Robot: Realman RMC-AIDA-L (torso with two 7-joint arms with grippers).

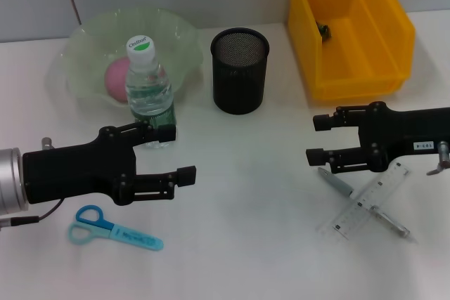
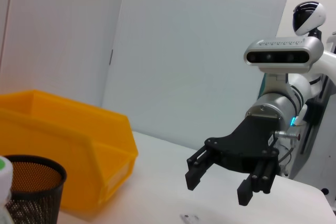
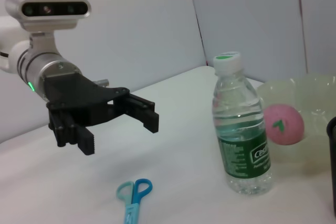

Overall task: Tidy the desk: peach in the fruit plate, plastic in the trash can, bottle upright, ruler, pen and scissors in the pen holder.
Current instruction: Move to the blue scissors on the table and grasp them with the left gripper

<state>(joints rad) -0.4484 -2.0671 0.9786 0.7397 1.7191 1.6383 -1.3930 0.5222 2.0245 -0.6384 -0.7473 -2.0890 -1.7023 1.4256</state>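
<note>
Ruler point(image 1: 369, 199) in head view, its end in left wrist view

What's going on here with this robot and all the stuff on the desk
A two-armed robot is partway through tidying a desk. The peach already sits in the green fruit plate, and the water bottle stands upright beside it. The left gripper hovers open near the bottle, holding nothing; the blue scissors lie on the table below it. The right gripper is open above the pen and clear ruler, which lie crossed. The black mesh pen holder has none of them in it.
</note>
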